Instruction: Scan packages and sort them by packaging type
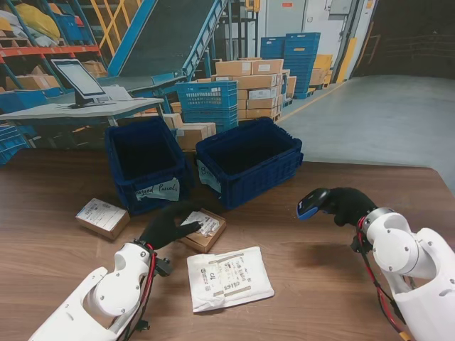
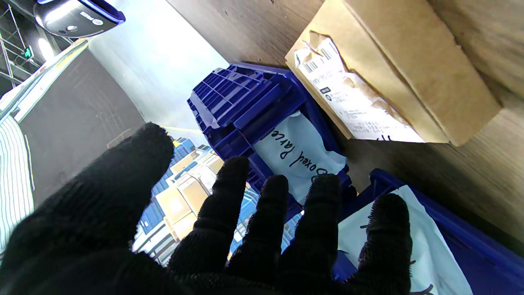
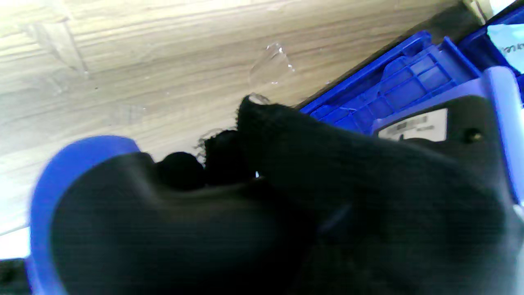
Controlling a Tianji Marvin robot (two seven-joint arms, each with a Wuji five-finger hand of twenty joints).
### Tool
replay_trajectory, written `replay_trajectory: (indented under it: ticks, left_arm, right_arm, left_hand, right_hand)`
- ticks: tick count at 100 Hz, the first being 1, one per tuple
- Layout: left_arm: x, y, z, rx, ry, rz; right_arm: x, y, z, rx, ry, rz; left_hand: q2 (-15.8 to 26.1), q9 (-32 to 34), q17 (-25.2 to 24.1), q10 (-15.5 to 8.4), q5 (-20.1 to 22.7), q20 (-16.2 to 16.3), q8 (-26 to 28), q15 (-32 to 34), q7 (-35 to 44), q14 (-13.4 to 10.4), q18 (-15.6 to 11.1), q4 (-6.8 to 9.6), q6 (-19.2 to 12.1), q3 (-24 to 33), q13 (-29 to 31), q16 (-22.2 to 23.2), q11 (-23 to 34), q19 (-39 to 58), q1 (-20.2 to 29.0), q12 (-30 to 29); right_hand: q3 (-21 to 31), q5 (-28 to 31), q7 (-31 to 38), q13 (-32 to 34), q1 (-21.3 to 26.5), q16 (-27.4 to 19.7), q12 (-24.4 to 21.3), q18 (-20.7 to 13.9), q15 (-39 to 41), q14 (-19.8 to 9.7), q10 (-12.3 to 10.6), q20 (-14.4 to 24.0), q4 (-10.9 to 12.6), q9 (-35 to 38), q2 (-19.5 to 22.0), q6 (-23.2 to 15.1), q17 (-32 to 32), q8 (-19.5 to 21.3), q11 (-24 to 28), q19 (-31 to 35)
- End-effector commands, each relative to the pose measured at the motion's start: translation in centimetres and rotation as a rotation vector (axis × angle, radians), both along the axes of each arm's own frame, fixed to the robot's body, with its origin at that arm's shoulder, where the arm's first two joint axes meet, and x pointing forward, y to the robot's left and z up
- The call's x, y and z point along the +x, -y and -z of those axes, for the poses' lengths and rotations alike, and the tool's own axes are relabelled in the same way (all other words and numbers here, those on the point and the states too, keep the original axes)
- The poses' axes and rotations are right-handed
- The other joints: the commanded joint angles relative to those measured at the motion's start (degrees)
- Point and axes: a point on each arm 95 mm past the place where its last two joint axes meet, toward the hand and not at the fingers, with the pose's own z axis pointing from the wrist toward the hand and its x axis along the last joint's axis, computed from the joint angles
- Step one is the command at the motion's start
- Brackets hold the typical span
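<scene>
Setting: a warehouse with stacked cardboard cartons, blue plastic crates, a conveyor ramp and a side desk carrying a monitor [image 1: 79,79].
Table [image 1: 57,263]: dark brown wood grain, holding two bins and three packages.
Left bin [image 1: 144,164]: deep blue plastic, open-topped, at the far side of the table; a pale handwritten label on its near wall, which the stand view shows as ending with "Parcels".
Right bin [image 1: 249,159]: the same blue plastic, just beside the left bin, also with a pale label at its near left corner.
Small box [image 1: 103,217]: brown cardboard with a white shipping label on top, lying to the left, near the left bin's front.
Flat box [image 1: 204,227]: brown cardboard, low and square, with a white barcode label on top that is wrinkled and partly torn; it sits in front of the gap between the bins.
Mailer [image 1: 229,278]: a white soft pouch with a printed label, lying flat nearer to me than the flat box, just beside it.
Left hand [image 1: 168,225]: black-gloved, fingers spread, holding nothing, reaching over the flat box's left edge; whether it touches is unclear.
Right hand [image 1: 348,204]: black-gloved, fingers wrapped around the scanner.
Scanner [image 1: 311,202]: black with blue trim, its head pointing left toward the right bin, held over the table.
</scene>
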Motion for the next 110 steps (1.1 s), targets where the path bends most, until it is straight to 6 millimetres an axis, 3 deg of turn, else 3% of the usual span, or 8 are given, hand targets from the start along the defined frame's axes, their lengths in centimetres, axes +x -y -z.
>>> replay_trajectory:
  ticks: [1,110]
  left_arm:
    - [-0.2,0.5,-0.1,-0.004,-0.008,0.021]
    - [-1.3,1.2,0.4,-0.031,0.015,0.036]
  right_arm:
    - [-0.5,-1.0,0.7,0.015,-0.016,-0.027]
    - [-5.4,-7.8,3.3,0.044,0.099,-0.198]
  left_hand:
    - [1.2,0.1,-0.4,-0.6,0.9,0.8,0.2,-1.0,0.3,1.2,-0.4,1.74,-0.5,-1.1,-1.3,-0.8,-1.0,-0.8,-0.5,-0.3]
    - [1.8,0.0,-0.5,-0.7,0.8,0.7,0.1,-1.0,0.2,1.1,-0.3,1.79,-0.4,-1.7,-1.3,-0.8,-1.1,-0.9,-0.5,-0.4]
  right_hand:
    - [5.2,2.2,6.3,-0.2,6.2,0.0,0.5,-3.2,0.0,0.7,-1.7,1.7,-1.5,-0.2,6.1,-4.1,-0.1,2.9,0.1,2.6]
    - [6.0,1.2,5.7,-0.3,5.9,-1.0,0.0,-3.3,0.9,1.3,-0.9,1.3,-1.1,-0.4,5.6,-2.8,-0.1,2.4,0.4,3.3]
